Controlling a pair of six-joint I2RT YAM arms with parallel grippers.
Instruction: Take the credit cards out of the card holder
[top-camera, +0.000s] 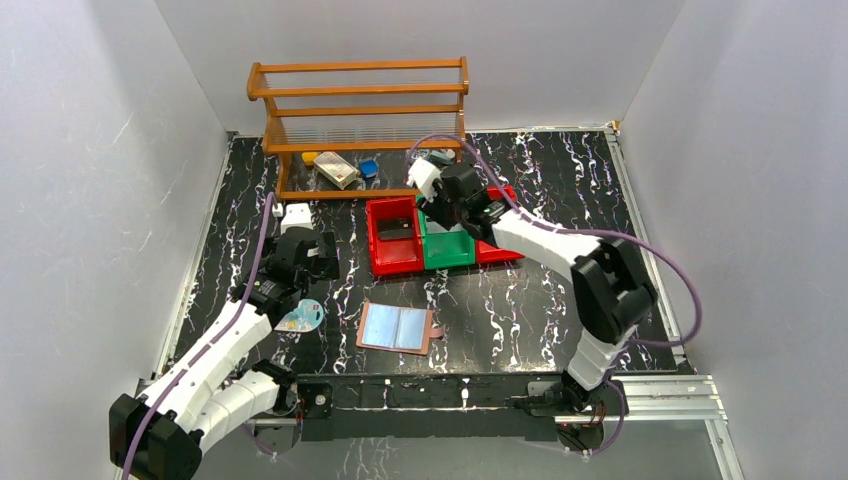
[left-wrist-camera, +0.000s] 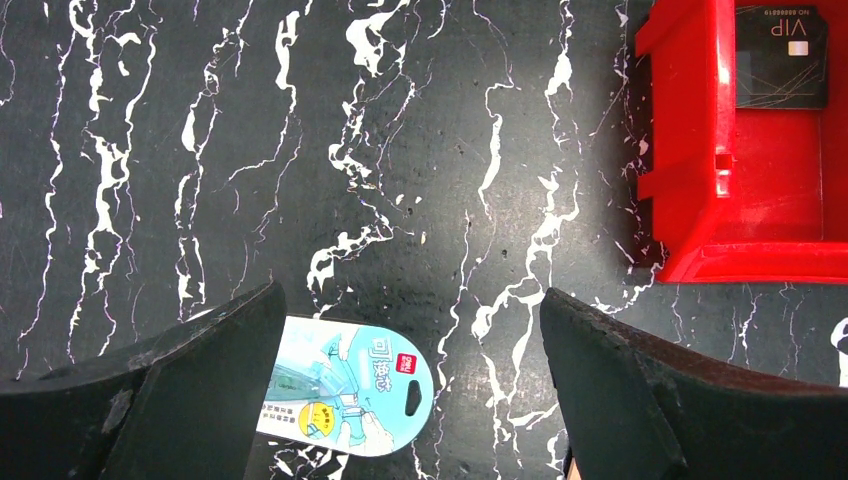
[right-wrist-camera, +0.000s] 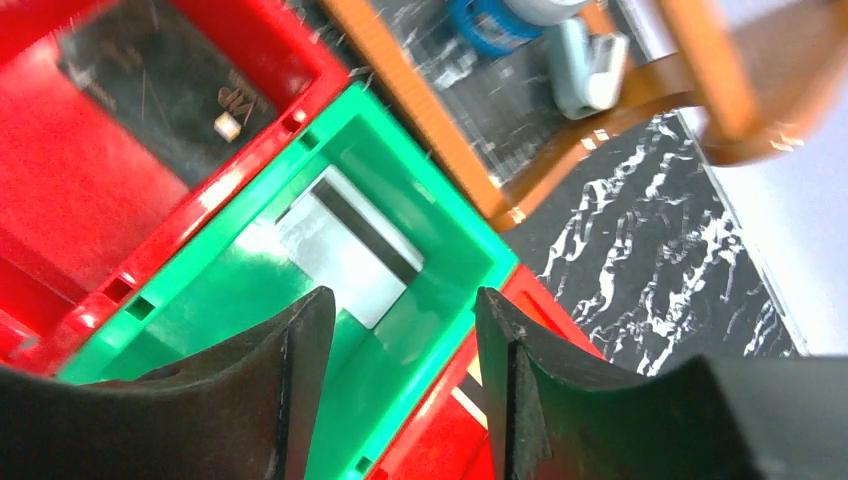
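Right wrist: right pincer (right-wrist-camera: 403, 310) parted above card (right-wrist-camera: 345, 255) in green bin (right-wrist-camera: 440, 200).

The top external camera sits high behind the arm bases, looking down and forward over the whole black marbled table (top-camera: 520, 310) to the wooden rack (top-camera: 360, 110) at the back wall. The left wrist camera looks straight down at the table from close by, past the left gripper (left-wrist-camera: 410, 295). The right wrist camera, closer and tilted, looks past the right gripper (right-wrist-camera: 402, 295) into the green bin (right-wrist-camera: 200, 330). All three views share the red bin (left-wrist-camera: 700, 200) with its dark VIP card (left-wrist-camera: 780, 55).
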